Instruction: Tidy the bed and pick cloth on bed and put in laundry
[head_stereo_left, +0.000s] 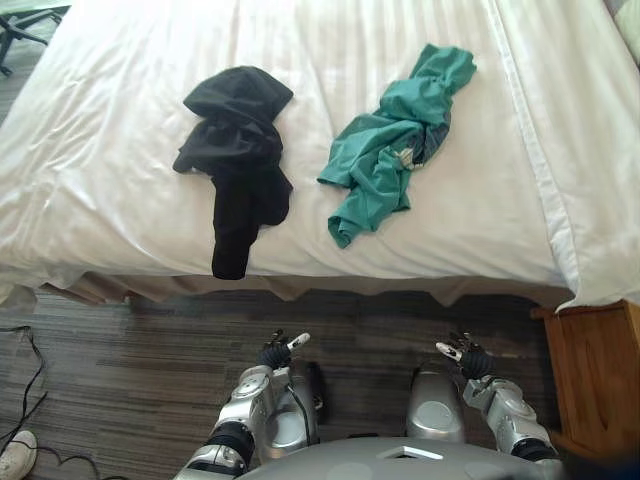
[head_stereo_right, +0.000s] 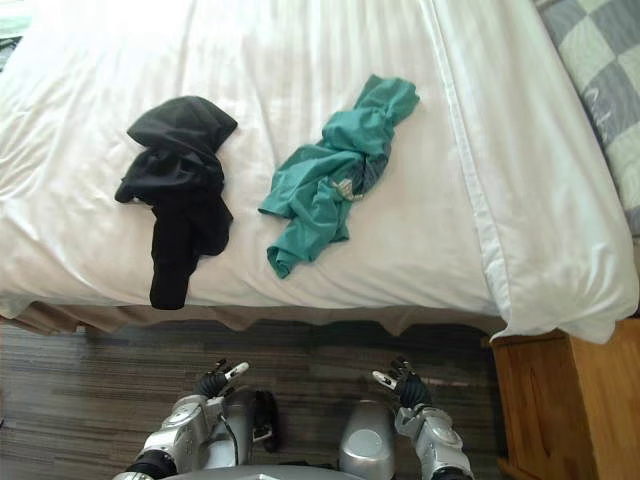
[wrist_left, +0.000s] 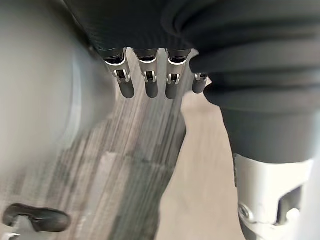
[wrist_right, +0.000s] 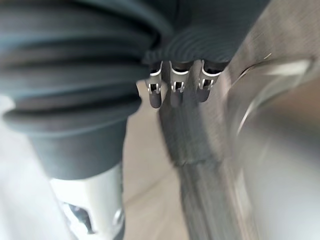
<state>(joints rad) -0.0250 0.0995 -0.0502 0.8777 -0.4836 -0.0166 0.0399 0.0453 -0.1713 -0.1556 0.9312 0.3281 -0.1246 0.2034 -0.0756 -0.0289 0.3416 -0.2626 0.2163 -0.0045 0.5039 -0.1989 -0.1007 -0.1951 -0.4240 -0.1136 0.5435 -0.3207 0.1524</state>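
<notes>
A crumpled black cloth (head_stereo_left: 235, 150) lies on the left part of the white bed (head_stereo_left: 110, 130), one end hanging to the front edge. To its right lies a bunched teal cloth (head_stereo_left: 385, 155), apart from the black one. My left hand (head_stereo_left: 275, 353) hangs low over the floor in front of the bed, below the black cloth, its fingers (wrist_left: 145, 82) straight and holding nothing. Equally low, my right hand (head_stereo_left: 468, 358) is below and right of the teal cloth, its fingers (wrist_right: 172, 87) relaxed and empty. Both hands are well short of the bed.
A wooden bedside cabinet (head_stereo_left: 595, 370) stands at the bed's right front corner. A grey checked cover (head_stereo_right: 600, 70) lies at the far right. A chair base (head_stereo_left: 20, 35) shows at the far left and a white shoe (head_stereo_left: 14, 455) on the striped floor.
</notes>
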